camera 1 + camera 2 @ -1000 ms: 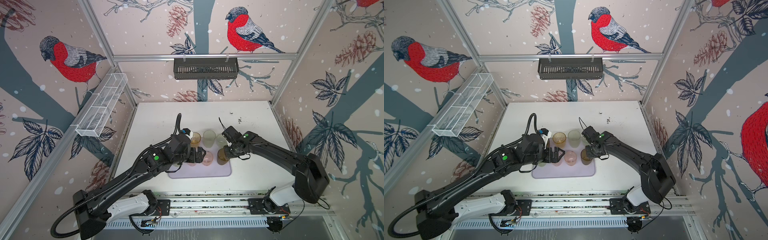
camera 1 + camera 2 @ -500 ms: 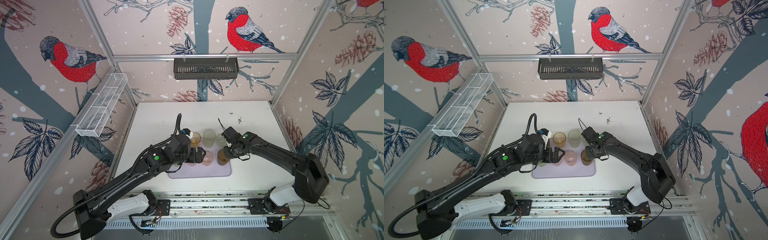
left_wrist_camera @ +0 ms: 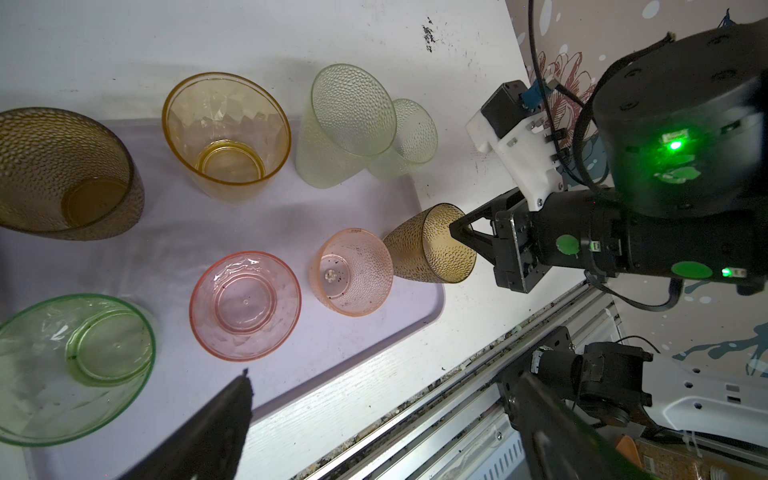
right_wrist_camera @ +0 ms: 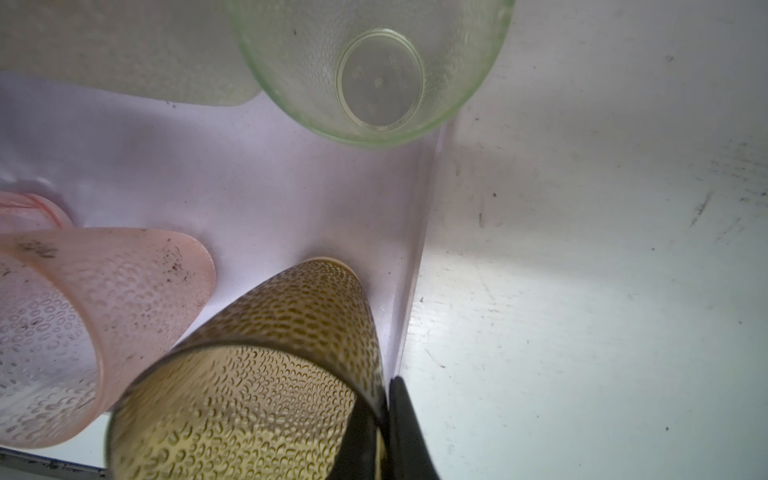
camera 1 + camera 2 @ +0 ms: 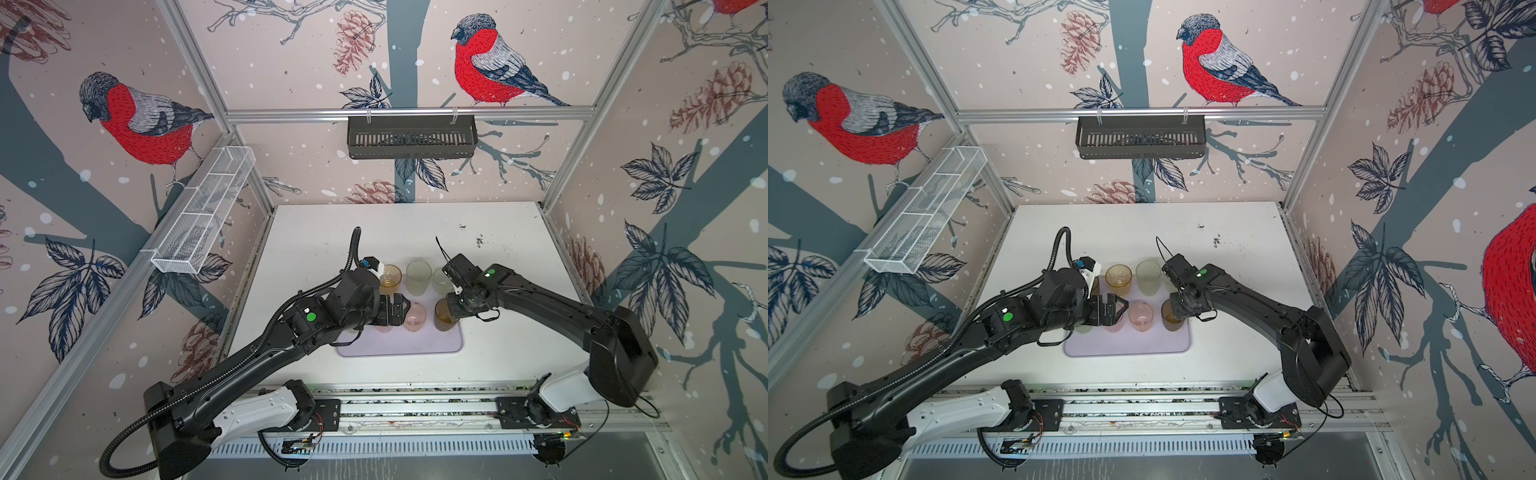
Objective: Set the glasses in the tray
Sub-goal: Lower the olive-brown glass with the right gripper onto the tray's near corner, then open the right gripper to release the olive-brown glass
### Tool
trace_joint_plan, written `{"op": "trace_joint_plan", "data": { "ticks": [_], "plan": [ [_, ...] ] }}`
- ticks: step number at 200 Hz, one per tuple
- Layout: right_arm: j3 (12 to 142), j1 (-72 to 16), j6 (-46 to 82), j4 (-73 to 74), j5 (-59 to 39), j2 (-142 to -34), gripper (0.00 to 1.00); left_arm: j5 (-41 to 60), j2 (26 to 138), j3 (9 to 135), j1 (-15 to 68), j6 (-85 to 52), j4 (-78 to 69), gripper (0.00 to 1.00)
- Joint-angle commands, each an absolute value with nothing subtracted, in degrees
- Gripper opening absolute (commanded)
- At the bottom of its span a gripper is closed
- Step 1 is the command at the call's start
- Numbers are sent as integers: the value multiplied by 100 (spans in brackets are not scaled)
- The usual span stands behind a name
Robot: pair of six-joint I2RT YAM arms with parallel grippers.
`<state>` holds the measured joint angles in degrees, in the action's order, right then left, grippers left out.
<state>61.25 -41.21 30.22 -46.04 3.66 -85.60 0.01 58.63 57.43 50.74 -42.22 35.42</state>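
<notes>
In the left wrist view the lilac tray fills the left and centre of the frame, with the glasses standing upright on it. At the far left are a pale green faceted glass low down and a large brown glass above it. Next comes an amber glass in the upper centre, with a low pink glass below it. Both fingers of the left gripper show at the bottom edge of that frame. In both top views its jaws are spread apart with nothing between them, left of centre over the low pink glass. Right of centre stand a tall pale green glass and a dimpled pink glass. A short pale green glass stands half behind the tall one at the tray's corner. Further right, the right gripper is clamped on the rim of a small brown glass, one finger inside and one outside. The glass's base is down at the tray floor just inside the rim, beside the dimpled pink glass. Bare white table lies at the upper right.
</notes>
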Motion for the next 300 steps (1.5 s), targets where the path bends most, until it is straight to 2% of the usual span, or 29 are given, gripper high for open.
{"op": "trace_joint_plan", "data": {
  "ticks": [1, 99, 260, 300],
  "plan": [
    [6117, -4148, 3103, -4561, 439, -8544, 9, -53, 5826, 5748, 5057, -4289, 3533, 98],
    [6170, -4157, 3111, -4552, 465, -8596, 17, -80, 5827, 5748, 5058, -4289, 3530, 98],
    [6291, -4139, 3226, -4550, 606, -8242, 49, -54, 5976, 5853, 5062, -4176, 3568, 98],
    [6350, -3888, 3200, -4616, 467, -7980, 50, -9, 6011, 5919, 5045, -4159, 3560, 98]
  ]
}}
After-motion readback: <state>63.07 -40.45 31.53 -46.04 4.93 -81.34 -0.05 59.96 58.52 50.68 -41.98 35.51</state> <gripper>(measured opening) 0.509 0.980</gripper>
